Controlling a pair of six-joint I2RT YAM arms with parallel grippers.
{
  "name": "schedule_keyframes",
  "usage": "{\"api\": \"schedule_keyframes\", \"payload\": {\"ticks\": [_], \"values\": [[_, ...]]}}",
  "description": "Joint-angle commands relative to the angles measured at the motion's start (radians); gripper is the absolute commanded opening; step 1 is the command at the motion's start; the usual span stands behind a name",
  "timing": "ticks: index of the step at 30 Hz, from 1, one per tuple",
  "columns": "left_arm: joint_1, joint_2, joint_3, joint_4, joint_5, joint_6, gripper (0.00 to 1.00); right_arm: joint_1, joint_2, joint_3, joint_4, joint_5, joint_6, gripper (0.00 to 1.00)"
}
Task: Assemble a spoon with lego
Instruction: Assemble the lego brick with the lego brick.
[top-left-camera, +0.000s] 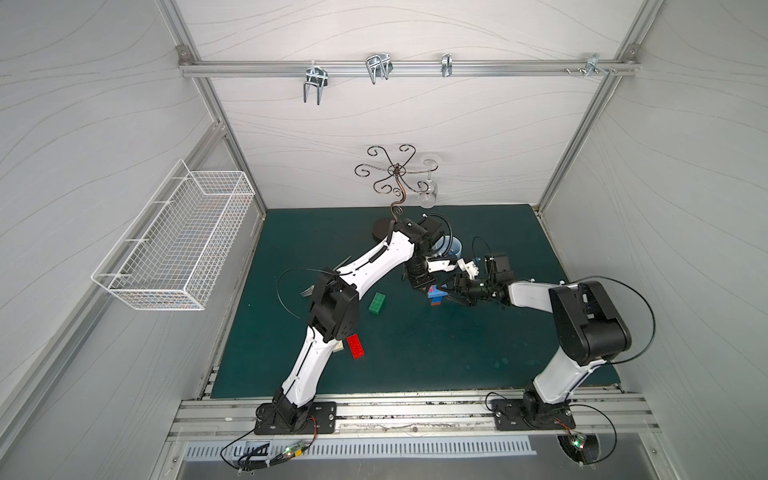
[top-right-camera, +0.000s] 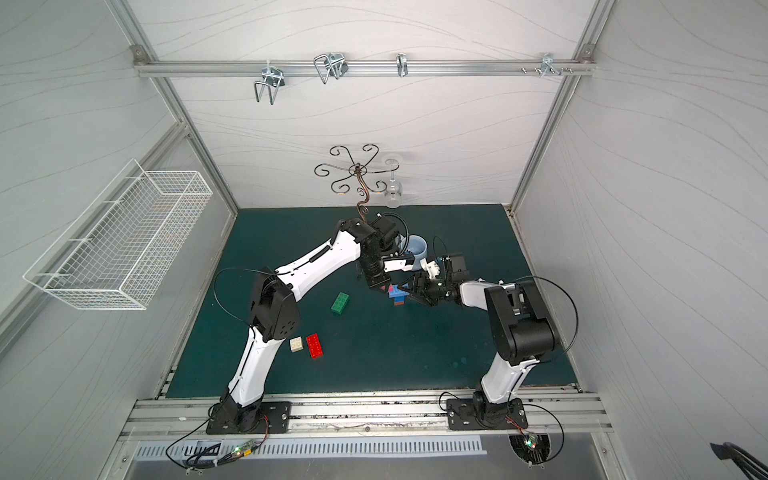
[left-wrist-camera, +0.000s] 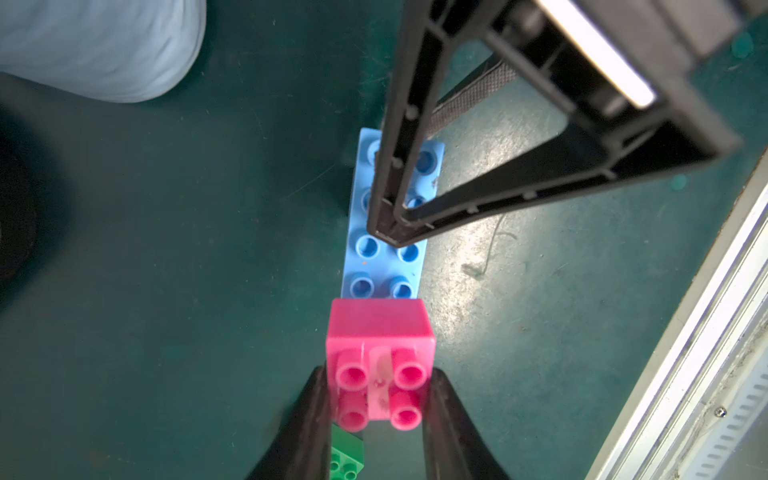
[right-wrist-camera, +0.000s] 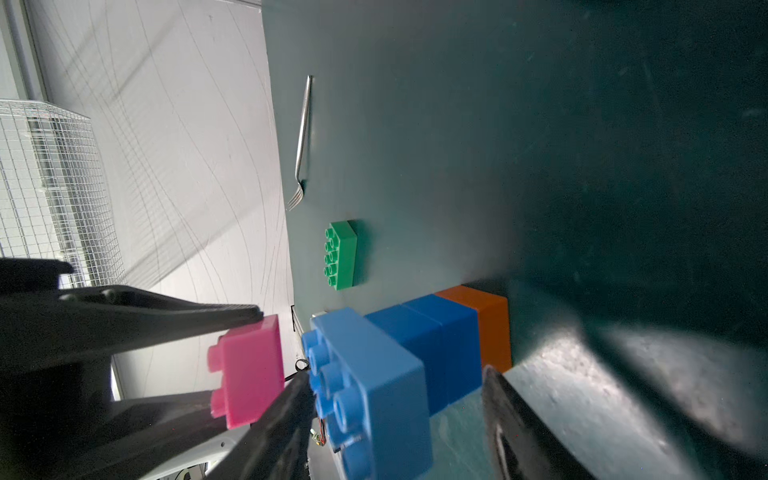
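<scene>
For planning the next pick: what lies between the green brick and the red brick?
Only bare mat lies between the green brick and the red brick, in both top views.

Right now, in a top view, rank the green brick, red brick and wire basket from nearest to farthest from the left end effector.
1. Green brick, on the mat just left of the left end effector, which grips the pink brick.
2. Red brick, farther left, toward the mat's near edge.
3. Wire basket, hung at the far left.
</scene>
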Motion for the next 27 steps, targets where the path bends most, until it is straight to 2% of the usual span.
{"api": "schedule_keyframes", "payload": {"ticks": [1,9,27], "values": [[-0.006,0.038,0.06,-0.05,0.01,0.033,0.16,-0.005,0.016,-0.005,0.006,-0.012,0.001,0.65],[-0.006,0.071,0.099,-0.096,0.044,0.061,0.14,-0.005,0.027,-0.003,0.004,-0.01,0.001,0.64],[-0.01,0.116,0.154,-0.123,-0.006,0.08,0.11,-0.006,0.047,0.006,0.001,-0.016,0.002,0.64]]}}
